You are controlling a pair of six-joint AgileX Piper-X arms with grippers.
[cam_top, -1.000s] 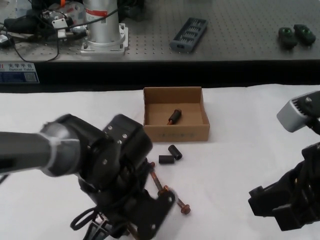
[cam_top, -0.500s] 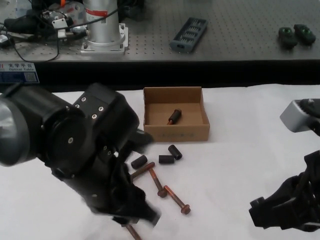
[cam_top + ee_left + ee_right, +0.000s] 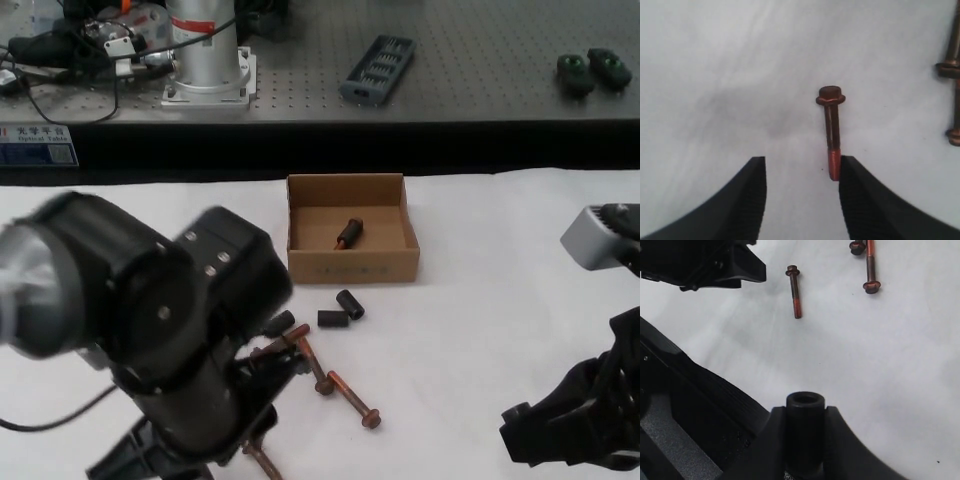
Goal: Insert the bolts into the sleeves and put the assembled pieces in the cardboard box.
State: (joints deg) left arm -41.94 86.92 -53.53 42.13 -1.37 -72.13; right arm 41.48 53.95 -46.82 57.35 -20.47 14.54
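Copper bolt (image 3: 831,131) at spread L gripper (image 3: 801,167); R gripper (image 3: 805,416) clamps sleeve (image 3: 805,435)

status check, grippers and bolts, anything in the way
Left gripper open over a bolt lying on the cloth. Right gripper shut on a sleeve. One assembled piece in the cardboard box; other bolts and sleeves loose before it.

The bolt (image 3: 831,131) is copper-toned metal with a dull sheen and a threaded tip. The sleeve (image 3: 805,432) is matt black. The cardboard box (image 3: 352,268) is plain brown, and the white bench cover (image 3: 715,75) is soft and creased.
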